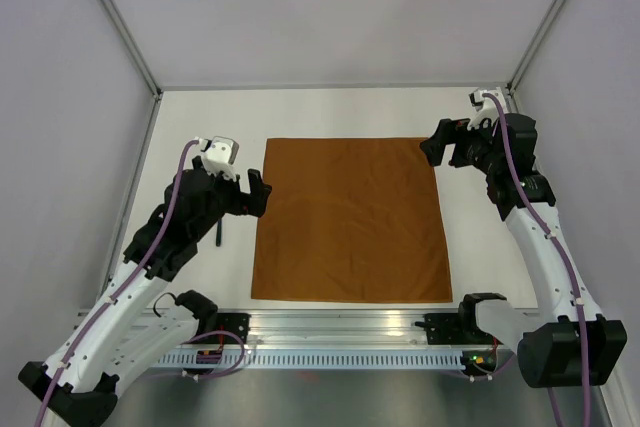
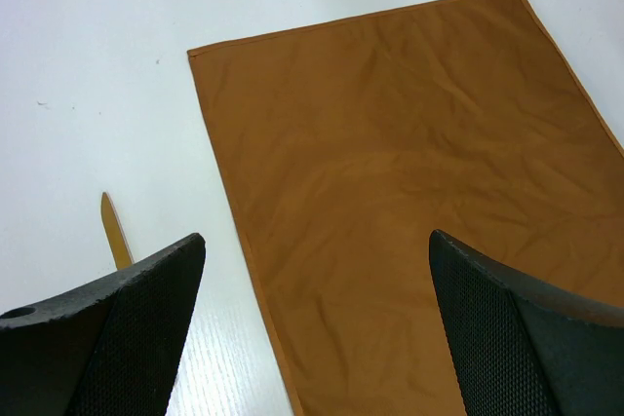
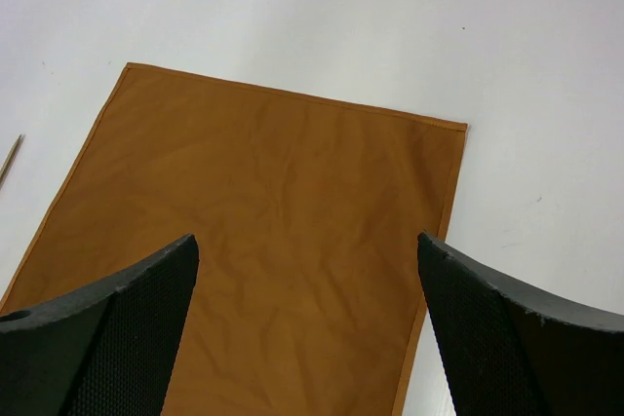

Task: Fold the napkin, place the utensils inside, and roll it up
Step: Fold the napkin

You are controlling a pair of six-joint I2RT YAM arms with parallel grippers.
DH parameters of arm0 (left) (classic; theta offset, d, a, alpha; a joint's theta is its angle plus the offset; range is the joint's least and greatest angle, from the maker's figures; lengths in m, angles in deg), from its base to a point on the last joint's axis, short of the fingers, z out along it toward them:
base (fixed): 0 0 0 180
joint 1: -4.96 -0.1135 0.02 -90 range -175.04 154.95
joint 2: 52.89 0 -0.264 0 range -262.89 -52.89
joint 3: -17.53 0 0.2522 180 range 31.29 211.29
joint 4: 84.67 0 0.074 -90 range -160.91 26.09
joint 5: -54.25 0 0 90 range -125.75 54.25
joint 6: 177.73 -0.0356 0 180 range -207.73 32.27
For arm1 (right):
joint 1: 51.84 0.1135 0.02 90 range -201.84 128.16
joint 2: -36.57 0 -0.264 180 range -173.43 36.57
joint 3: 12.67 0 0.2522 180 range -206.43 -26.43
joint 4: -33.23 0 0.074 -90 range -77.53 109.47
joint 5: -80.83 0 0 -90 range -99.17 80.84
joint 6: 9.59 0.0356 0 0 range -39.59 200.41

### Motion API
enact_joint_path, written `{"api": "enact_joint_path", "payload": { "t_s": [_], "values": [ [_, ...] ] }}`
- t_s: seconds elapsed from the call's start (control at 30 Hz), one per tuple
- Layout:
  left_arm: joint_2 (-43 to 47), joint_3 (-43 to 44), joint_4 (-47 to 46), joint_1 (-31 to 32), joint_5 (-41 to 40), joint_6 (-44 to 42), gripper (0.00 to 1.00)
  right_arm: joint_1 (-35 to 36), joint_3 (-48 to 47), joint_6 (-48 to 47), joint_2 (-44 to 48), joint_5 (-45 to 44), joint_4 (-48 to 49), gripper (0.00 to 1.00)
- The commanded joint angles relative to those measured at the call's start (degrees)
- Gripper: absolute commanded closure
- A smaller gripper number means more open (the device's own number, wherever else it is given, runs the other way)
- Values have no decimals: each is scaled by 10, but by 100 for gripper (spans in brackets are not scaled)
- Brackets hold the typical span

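The rust-orange napkin (image 1: 350,219) lies flat and unfolded in the middle of the white table, also filling the left wrist view (image 2: 409,172) and the right wrist view (image 3: 273,231). My left gripper (image 1: 258,193) hovers at the napkin's left edge near the far corner, open (image 2: 317,241), with nothing between its fingers. My right gripper (image 1: 441,147) hangs over the far right corner, open (image 3: 307,239) and holding nothing. A thin utensil (image 1: 217,233) lies left of the napkin, mostly hidden by my left arm. Its tan pointed tip (image 2: 115,233) shows beside my left finger, and a sliver (image 3: 10,161) shows in the right wrist view.
Grey enclosure walls with metal corner posts (image 1: 120,17) surround the white table (image 1: 330,112) on three sides. The arms' mounting rail (image 1: 340,325) runs along the near edge.
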Motion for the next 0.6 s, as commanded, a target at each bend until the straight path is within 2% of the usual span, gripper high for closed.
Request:
{"api": "enact_joint_path", "payload": {
  "t_s": [0.0, 0.2, 0.43, 0.53, 0.57],
  "values": [
    [6, 4, 5, -2, 13, -25, 0, 2, -3, 8, 17, -19, 10, 2],
    [14, 8, -1, -3, 19, -11, 0, 3, -5, 8, 14, -24, 8, 2],
    [-40, 53, -19, 18, 53, 48, 0, 3, -13, 2, -1, -36, -2, 2],
    [-92, 55, -67, 111, -11, 79, 0, 2, -16, 1, -1, -47, -6, 2],
    [-125, 51, -85, 178, -39, 84, 0, 3, -17, 1, -1, -50, -6, 2]
  ]
}}
